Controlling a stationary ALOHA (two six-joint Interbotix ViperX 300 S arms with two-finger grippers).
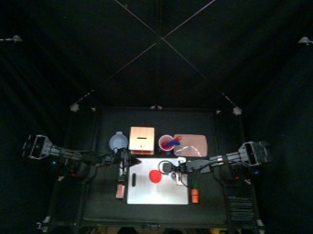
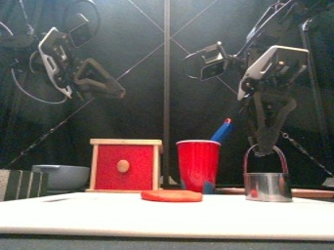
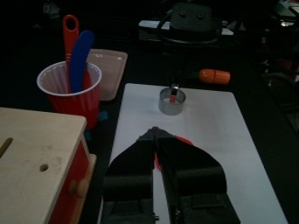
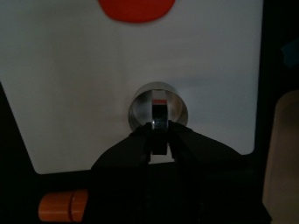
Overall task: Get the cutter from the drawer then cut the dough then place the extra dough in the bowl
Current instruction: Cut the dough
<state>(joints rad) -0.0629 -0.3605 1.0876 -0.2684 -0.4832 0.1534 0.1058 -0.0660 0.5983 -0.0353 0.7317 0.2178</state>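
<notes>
The round metal cutter (image 2: 268, 186) stands on the white cutting board (image 2: 156, 215), to the right of the flat red dough disc (image 2: 173, 195). My right gripper (image 2: 265, 148) is shut on the cutter's wire handle (image 4: 158, 109) from above. In the right wrist view the dough (image 4: 135, 9) lies a short way beyond the cutter (image 4: 158, 94). My left gripper (image 2: 94, 80) hangs high at the left, shut on nothing, and its jaws (image 3: 155, 133) meet at the tips. The blue-grey bowl (image 2: 59, 176) sits at the far left. The wooden box (image 2: 125, 166) shows its red drawer front flush.
A red cup (image 2: 198, 164) holding a blue knife (image 2: 220, 130) and a red knife (image 3: 68, 35) stands behind the board. The pink tray (image 3: 111, 61) lies to the right of the cup. An orange toy lies beside the board's right edge and a pinkish-red block beside its left edge.
</notes>
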